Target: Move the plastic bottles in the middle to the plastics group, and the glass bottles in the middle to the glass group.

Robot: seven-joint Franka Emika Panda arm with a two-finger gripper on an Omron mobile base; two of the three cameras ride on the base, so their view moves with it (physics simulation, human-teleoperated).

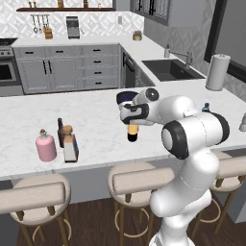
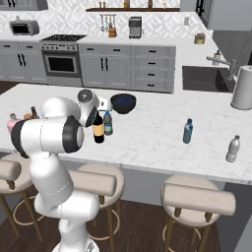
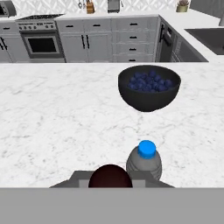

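Pinched shut, my gripper (image 1: 132, 126) holds the tall dark wine bottle with orange-yellow label (image 1: 132, 133) at centre frame of the left base view; the squarish pale blue-labelled bottle (image 1: 70, 145) already stands beside the squat pink bottle (image 1: 45, 146) at lower left. Right base view: the small grey blue-capped plastic bottle (image 2: 108, 123) waits at centre-left, and I judge 2 moves remain. Hand view: wine bottle's top at bottom centre.

The desk (image 1: 96, 120) is white marble with grey veins, and the bowl (image 3: 149, 87) on it is black, heaped with dark blue berries. The wine bottle (image 2: 98, 129) is near black with an orange-yellow label; beside it a grey bottle (image 3: 144, 162) wears a bright blue cap. The squat bottle (image 1: 46, 146) is pink with a tan stopper, the square bottle (image 1: 70, 147) pale with a blue label, the slim one (image 1: 60, 130) dark brown.
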